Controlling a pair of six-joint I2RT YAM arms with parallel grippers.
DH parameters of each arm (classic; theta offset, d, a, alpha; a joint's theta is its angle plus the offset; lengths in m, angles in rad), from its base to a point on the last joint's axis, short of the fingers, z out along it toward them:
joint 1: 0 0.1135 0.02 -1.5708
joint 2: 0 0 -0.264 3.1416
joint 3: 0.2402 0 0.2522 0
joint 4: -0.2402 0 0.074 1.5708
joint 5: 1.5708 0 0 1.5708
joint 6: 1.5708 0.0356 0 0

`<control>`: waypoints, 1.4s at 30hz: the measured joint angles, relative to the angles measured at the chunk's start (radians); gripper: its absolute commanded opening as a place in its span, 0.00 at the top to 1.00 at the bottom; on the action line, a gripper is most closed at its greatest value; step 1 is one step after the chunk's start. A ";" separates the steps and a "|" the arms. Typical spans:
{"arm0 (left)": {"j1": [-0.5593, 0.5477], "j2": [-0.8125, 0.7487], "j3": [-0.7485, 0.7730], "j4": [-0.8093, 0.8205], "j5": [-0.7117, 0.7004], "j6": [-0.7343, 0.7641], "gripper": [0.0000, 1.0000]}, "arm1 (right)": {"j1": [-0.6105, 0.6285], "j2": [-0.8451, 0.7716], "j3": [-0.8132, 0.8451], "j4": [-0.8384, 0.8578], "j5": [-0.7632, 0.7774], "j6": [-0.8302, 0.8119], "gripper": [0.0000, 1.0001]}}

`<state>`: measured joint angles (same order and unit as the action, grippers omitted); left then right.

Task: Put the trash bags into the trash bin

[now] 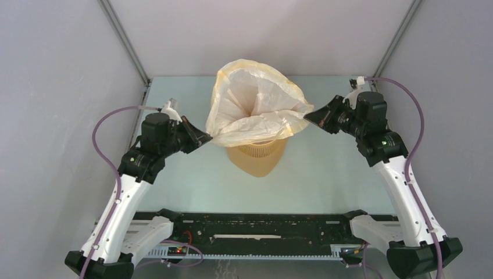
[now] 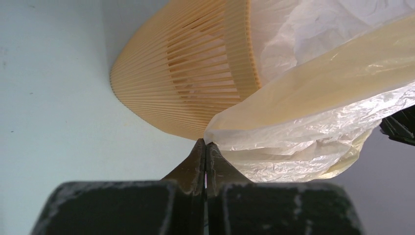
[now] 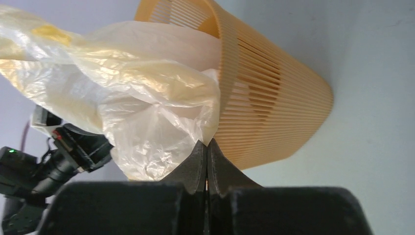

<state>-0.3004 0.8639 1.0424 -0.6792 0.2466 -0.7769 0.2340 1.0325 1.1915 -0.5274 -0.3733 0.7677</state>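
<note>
The left gripper (image 1: 207, 139) and right gripper (image 1: 308, 117), jaws pinched on opposite rim edges, stretch the bag (image 1: 256, 104) over the bin (image 1: 256, 161) on the surface (image 1: 349, 174). The film looks light, limp, easily torn; its rim seems the safest hold.

From above, the bag (image 1: 256, 110) hides the bin's (image 1: 256, 158) mouth and upper walls. In the 2 wrist views the bag runs off the picture's edge, and the film pinched in the left pincer (image 2: 205, 147) and right pincer (image 3: 207, 147) is hidden between the tips.
</note>
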 measured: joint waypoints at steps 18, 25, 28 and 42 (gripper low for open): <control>0.012 -0.015 0.081 -0.100 -0.074 0.054 1.00 | -0.069 -0.095 -0.032 -0.105 -0.110 -0.116 1.00; 0.052 0.048 0.146 -0.117 -0.117 0.090 1.00 | -0.016 -0.113 -0.036 -0.170 -0.134 -0.093 1.00; 0.081 0.110 0.170 -0.112 -0.111 0.098 1.00 | -0.015 -0.135 -0.066 -0.187 -0.143 -0.092 1.00; 0.112 0.130 0.187 -0.126 -0.046 0.100 1.00 | -0.004 -0.237 -0.151 -0.237 -0.212 -0.091 1.00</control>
<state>-0.1883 0.9936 1.2293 -0.8055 0.2005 -0.6769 0.2298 0.7959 1.0401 -0.7647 -0.5858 0.6769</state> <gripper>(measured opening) 0.005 0.006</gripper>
